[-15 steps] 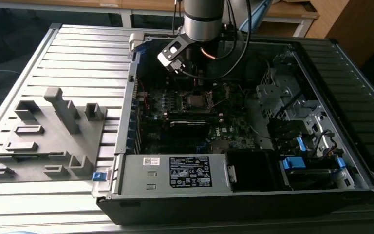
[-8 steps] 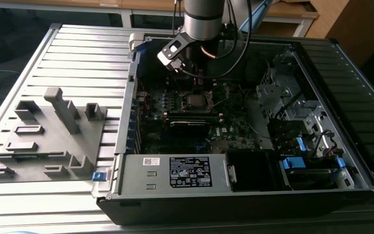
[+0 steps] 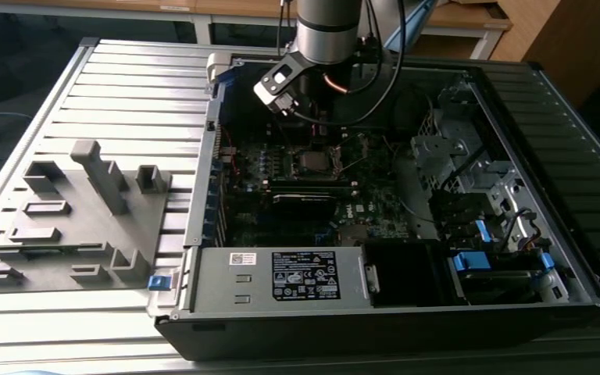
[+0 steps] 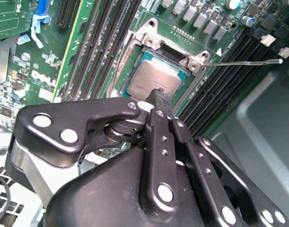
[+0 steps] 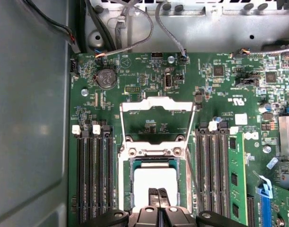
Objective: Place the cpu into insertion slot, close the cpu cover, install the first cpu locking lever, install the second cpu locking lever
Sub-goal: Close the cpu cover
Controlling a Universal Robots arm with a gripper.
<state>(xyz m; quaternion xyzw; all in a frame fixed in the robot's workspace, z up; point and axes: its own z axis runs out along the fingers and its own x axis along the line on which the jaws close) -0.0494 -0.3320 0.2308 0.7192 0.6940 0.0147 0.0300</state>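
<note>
As we find the black pincer [image 5: 158,193]: pressed together, empty.
Silvery-grey flat square cpu [image 5: 155,177]: in dark square insertion slot [image 5: 153,163], directly under pincer tips.

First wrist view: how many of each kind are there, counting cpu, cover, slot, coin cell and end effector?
cpu: 1
cover: 1
slot: 1
coin cell: 1
end effector: 1
Total: 5

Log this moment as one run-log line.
cpu: in insertion slot | cpu cover: open | gripper: shut, tips over cpu
</note>
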